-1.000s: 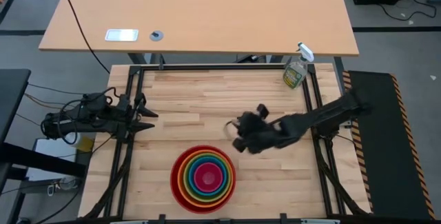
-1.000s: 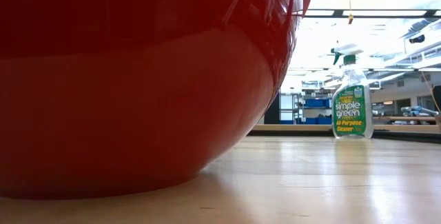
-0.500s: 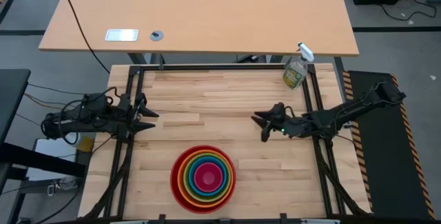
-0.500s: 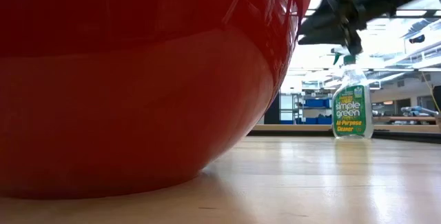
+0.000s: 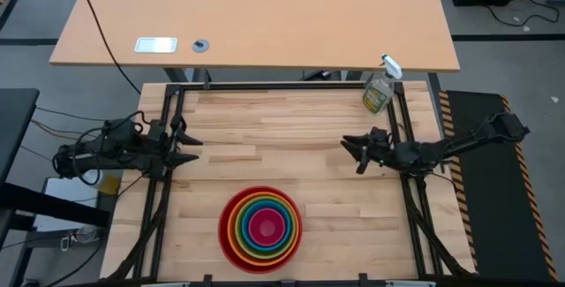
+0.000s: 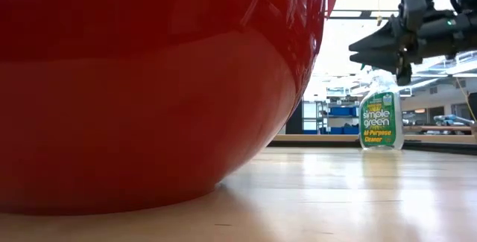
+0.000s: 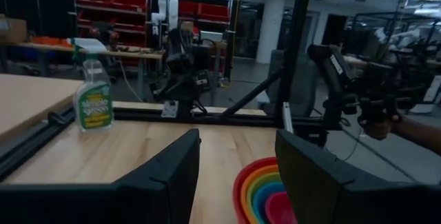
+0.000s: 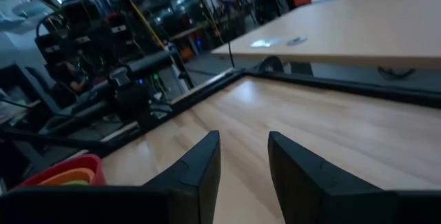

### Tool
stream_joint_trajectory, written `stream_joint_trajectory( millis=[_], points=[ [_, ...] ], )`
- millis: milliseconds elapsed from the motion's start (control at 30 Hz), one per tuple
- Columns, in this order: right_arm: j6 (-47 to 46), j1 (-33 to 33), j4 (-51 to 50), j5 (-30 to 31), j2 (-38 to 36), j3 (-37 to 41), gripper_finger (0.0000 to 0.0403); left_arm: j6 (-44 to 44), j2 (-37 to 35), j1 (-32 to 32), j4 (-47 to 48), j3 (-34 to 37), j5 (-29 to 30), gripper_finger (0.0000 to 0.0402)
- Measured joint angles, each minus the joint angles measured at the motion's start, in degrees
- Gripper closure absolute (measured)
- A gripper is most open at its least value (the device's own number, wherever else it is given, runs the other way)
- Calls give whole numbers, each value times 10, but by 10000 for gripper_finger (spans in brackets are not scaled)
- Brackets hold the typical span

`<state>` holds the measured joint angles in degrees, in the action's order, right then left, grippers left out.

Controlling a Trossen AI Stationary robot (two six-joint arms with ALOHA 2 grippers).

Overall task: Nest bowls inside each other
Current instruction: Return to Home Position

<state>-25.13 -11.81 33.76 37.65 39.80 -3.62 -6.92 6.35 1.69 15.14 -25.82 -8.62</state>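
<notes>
The bowls (image 5: 260,225) sit nested in one stack near the table's front edge: red outermost, then orange, green and blue, with pink (image 5: 264,226) innermost. The red bowl (image 6: 149,93) rests on the wood by its base. The stack also shows in the left wrist view (image 7: 265,193) and the right wrist view (image 8: 65,171). My right gripper (image 5: 350,154) hangs level and open above the table's right part, far from the bowls, with nothing between its fingers (image 8: 200,158). My left gripper (image 5: 190,146) waits open at the left edge.
A green spray bottle (image 5: 378,93) stands at the table's far right corner, behind my right gripper in the low view (image 6: 380,115). A black frame rail (image 5: 282,86) runs round the table. A larger desk (image 5: 256,22) lies beyond.
My right gripper has drawn back from near the bowl stack toward the table's right edge, sinking and turning until its fingers point level. The bowls have stayed where they were.
</notes>
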Motion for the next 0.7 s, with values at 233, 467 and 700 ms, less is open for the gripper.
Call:
stream_joint_trajectory(
  millis=[233, 467, 700],
  points=[
    [85, 1, 27, 0, -66, 33, 273, 16, -2, 0, -13, 0, 1, 209],
    [154, 1, 18, -2, -133, 33, 273, 17, -20, 0, -11, 1, 1, 209],
    [206, -2, -28, 18, -235, 33, 273, 2, -60, 0, 7, 1, 0, 209]
  ],
)
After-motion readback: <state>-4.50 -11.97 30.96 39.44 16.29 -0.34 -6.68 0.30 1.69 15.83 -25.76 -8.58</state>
